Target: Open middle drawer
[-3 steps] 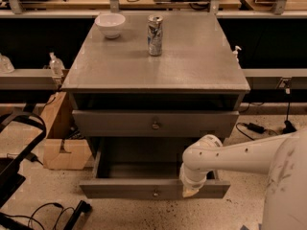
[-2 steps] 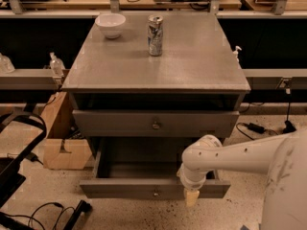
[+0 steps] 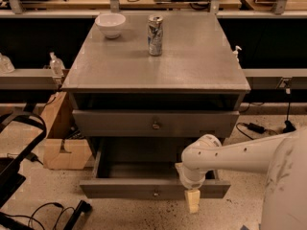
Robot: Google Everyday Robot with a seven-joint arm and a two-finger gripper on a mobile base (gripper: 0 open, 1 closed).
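Note:
The middle drawer (image 3: 144, 188) is a slim grey drawer with a small brass centre knob (image 3: 156, 193). It stands pulled far out below the taller-fronted drawer (image 3: 115, 123), and its inside looks empty. My gripper (image 3: 193, 201) points down over the drawer's front panel, right of the knob and apart from it. It holds nothing that I can see. My white arm (image 3: 240, 155) reaches in from the right over the drawer's right corner. The lowest drawer is hidden under the open one.
A white bowl (image 3: 110, 24) and a drink can (image 3: 154, 28) stand on the cabinet top (image 3: 192, 61). A wooden box (image 3: 62, 150) sits on the floor to the left. Black cables and a dark frame (image 3: 19, 166) lie at the lower left.
My gripper has stayed at the drawer's front edge. The drawer stays pulled out as before.

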